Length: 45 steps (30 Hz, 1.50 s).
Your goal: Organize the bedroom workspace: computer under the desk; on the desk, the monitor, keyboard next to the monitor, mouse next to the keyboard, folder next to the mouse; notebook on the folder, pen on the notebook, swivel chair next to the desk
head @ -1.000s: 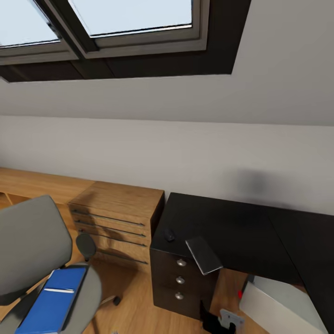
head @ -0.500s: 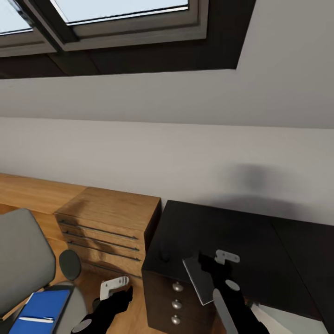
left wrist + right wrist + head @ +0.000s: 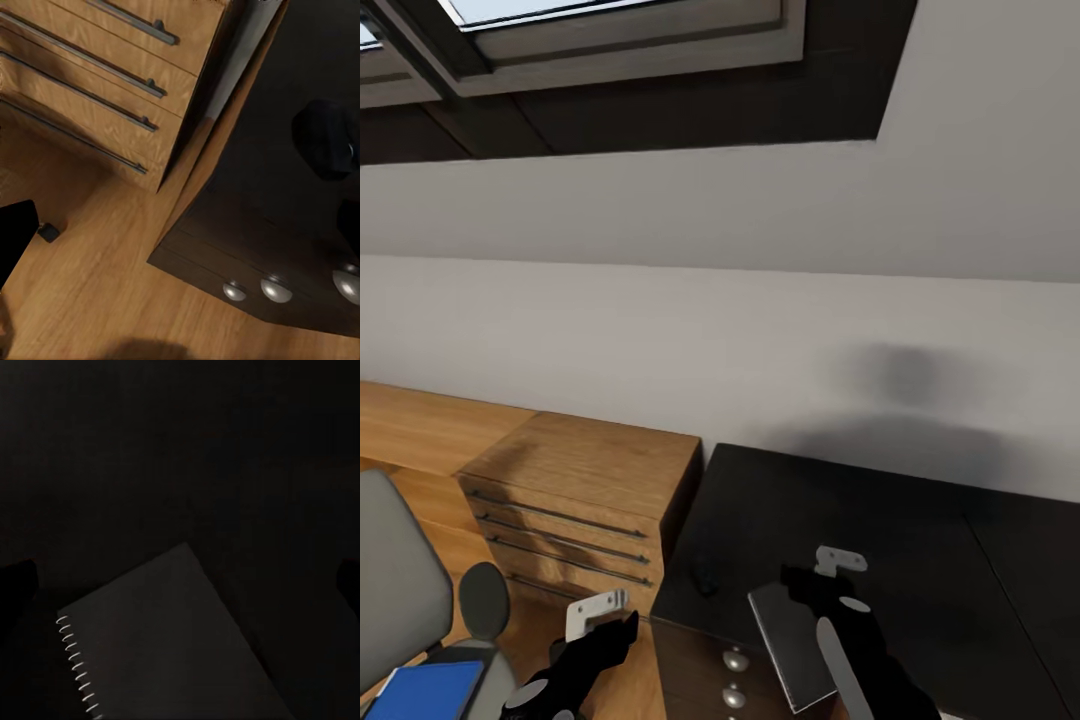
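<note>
Both black arms are in about the same place in the lower part of the head view as half a second ago. Lower centre, the right gripper (image 3: 815, 578) is hovering over the thin grey-covered notebook (image 3: 792, 645) lying on the black-topped desk (image 3: 920, 540); its jaw state I cannot tell. Lower left, the left gripper (image 3: 610, 612), likewise unclear, is hanging beside the light-wood dresser (image 3: 585, 480), to the right of the bright-blue folder (image 3: 422, 690) in the corner.

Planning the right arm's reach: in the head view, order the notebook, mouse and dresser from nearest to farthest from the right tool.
From the right tool:
1. notebook, just below it at the desk edge.
2. mouse, on the desk toward the left.
3. dresser, beyond the desk's left end.
</note>
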### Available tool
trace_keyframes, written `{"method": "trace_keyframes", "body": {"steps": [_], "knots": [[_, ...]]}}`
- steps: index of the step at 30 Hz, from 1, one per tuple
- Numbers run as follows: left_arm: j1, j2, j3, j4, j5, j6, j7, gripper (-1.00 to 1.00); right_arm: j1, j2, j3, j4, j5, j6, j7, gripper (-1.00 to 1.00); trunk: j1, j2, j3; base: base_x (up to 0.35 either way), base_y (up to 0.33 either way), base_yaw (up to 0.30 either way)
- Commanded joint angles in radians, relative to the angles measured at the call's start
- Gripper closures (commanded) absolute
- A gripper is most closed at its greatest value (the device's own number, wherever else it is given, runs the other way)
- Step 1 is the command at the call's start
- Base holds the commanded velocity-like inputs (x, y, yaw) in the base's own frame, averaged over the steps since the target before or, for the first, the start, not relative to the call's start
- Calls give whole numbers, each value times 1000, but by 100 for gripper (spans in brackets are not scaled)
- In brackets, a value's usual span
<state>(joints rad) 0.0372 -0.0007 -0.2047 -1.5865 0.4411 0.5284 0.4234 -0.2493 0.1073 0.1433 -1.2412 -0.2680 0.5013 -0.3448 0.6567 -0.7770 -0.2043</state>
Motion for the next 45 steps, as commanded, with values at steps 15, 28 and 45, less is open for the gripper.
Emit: {"method": "trace_keyframes", "body": {"steps": [15, 28, 45], "knots": [[0, 2, -1, -1, 8, 2, 10, -100, -1, -2, 45, 33, -6, 3, -8, -100, 0, -1, -1, 3, -1, 244], [0, 1, -1, -1, 9, 1, 11, -100, -1, -3, 90, 47, -2, 3, -8, -100, 0, -1, -1, 0, 0, 277], [0, 1, -1, -2, 10, 1, 10, -100, -1, -6, 94, 48, -1, 2, -7, -100, 0, -1, -1, 0, 0, 277]]}}
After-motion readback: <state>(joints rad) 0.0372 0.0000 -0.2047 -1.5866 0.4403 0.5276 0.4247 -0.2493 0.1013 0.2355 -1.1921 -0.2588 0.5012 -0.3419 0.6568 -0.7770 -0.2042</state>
